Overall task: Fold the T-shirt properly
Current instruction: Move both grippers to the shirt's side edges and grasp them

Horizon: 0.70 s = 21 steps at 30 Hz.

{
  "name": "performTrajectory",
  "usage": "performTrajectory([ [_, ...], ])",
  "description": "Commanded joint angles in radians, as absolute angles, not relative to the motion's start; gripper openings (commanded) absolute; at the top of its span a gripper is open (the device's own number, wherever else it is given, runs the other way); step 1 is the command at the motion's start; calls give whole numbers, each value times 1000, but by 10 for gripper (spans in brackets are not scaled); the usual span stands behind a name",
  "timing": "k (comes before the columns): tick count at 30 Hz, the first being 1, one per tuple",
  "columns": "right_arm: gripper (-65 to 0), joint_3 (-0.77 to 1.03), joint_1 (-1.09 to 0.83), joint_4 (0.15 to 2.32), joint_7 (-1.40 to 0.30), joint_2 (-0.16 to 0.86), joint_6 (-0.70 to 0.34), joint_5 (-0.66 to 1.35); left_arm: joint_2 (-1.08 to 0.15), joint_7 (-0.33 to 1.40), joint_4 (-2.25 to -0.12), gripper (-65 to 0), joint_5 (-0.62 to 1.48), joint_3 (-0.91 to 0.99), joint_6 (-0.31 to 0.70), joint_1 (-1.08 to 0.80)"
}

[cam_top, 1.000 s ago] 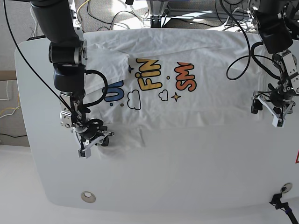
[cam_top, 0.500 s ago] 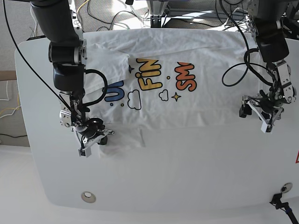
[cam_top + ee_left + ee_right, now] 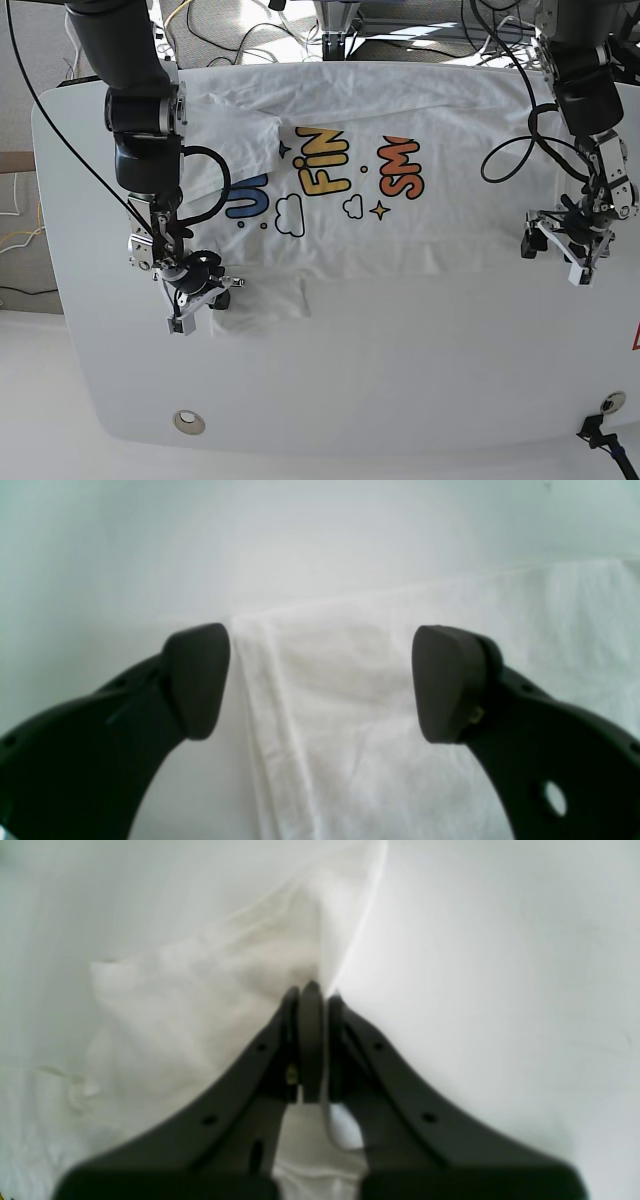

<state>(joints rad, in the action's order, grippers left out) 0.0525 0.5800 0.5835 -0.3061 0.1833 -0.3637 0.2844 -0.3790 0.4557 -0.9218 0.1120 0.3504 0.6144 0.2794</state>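
One shirt (image 3: 400,230), white knit cotton with a printed front in blue, yellow and orange, spread across the far half of the white surface (image 3: 400,380), partly folded already, so the lettering is cut off at the fold. Judged light, limp and unbreakable; it will drape and sag from any hold, and thin layers may slip apart unless pinched together. Best holds look to be hems and corners, taken at two points so the cloth stays taut. Weave is soft and faintly creased, edges double-stitched, corners squarish. Surface is smooth, matte, rounded at the corners. Right pincer (image 3: 312,995), black and curved, is clamped tight on a raised peak of cloth at the shirt's near edge. Left pincer (image 3: 320,680) stands wide apart, poised over a folded corner without touching it.
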Motion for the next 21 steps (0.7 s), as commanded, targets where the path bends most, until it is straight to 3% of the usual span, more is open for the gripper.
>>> performTrajectory([
  [1,-650,53,591,616,-315,191,-364,282,-414,437,-946,-109,122,355,613,302],
  [11,-650,53,575,619,-315,191,-364,282,-418,429,-900,-109,120,354,613,302],
  [16,-650,53,575,619,-315,193,-364,282,-417,426,-826,-109,122,352,562,318],
  [21,-650,53,573,619,-315,193,-364,282,-412,426,-832,-126,127,349,598,318],
])
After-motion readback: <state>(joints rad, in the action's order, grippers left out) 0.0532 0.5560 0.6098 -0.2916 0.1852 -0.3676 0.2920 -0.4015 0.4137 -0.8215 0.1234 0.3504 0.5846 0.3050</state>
